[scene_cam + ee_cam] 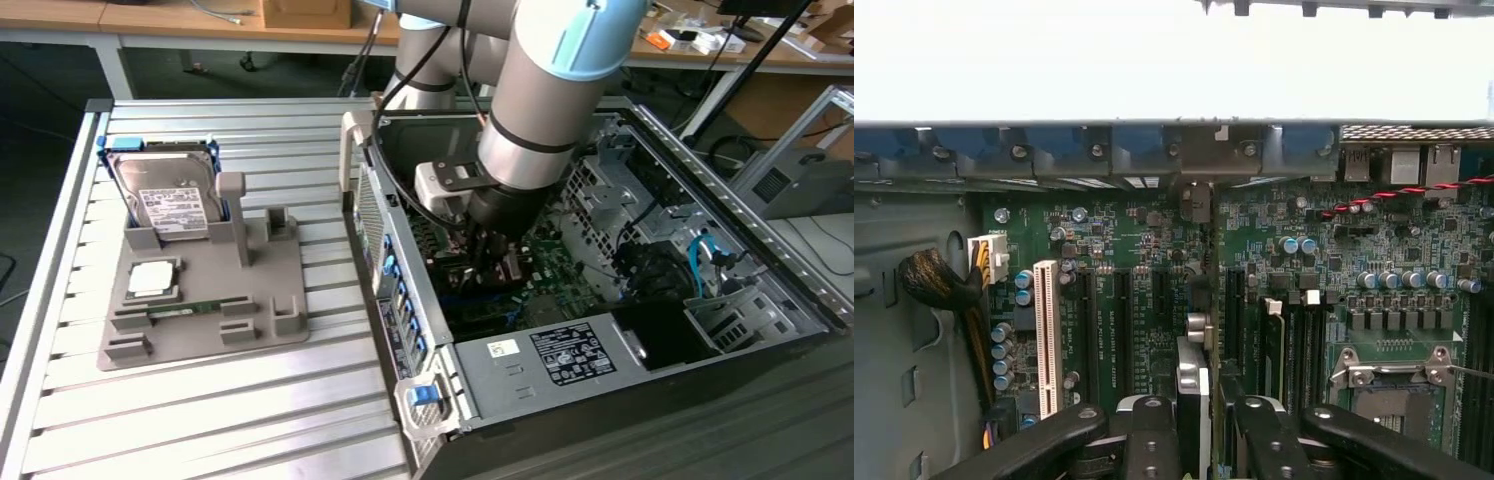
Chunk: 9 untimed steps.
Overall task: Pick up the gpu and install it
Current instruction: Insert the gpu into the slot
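Note:
My gripper (489,255) reaches down into the open computer case (747,240), just above the green motherboard (1144,330). In the wrist view the gpu (1193,385) appears edge-on as a thin dark card with a silvery part, standing upright between my two black fingers (1152,440). The gripper (1204,445) is shut on it. The card runs in line with the dark expansion slots (1122,335) toward the rear bracket openings (1196,150) of the case. Whether its lower edge touches a slot is hidden.
A white slot (1046,335) and a yellow-black cable bundle (944,285) lie to one side, the CPU socket (1394,390) to the other. Outside the case, a grey fixture (267,310) holds a hard drive (167,200), a processor (151,280) and a memory stick (187,308). The power supply (561,355) fills the case's near end.

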### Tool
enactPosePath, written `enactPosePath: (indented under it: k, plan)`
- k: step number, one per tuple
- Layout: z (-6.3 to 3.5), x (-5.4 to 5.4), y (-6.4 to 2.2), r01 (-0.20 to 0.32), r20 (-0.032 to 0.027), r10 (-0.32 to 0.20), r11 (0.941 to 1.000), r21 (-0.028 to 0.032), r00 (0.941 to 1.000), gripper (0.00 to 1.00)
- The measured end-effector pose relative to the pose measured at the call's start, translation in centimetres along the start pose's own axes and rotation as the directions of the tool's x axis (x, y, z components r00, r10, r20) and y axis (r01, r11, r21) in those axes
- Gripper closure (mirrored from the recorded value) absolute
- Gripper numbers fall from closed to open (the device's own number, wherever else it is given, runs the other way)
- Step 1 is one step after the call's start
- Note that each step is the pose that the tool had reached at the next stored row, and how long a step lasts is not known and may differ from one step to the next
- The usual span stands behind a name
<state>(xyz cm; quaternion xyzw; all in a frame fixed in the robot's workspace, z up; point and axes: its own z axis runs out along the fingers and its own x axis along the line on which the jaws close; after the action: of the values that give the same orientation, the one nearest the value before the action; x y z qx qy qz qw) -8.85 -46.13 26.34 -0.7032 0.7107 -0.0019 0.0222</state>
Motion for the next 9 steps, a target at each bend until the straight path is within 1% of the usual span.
enactPosePath:
  k: [4, 7, 9]
  plan:
    - [0.06, -0.08, 0.00, 0.000, 0.0001, 0.000, 1.0000, -0.0001, 1.0000, 0.73]
    - [0.13, -0.50, 0.01, -0.001, 0.0000, 0.001, 1.0000, -0.0001, 1.0000, 0.73]
    - [0.13, -0.54, 0.01, -0.002, 0.0000, 0.002, 1.0000, 0.0000, 1.0000, 0.73]
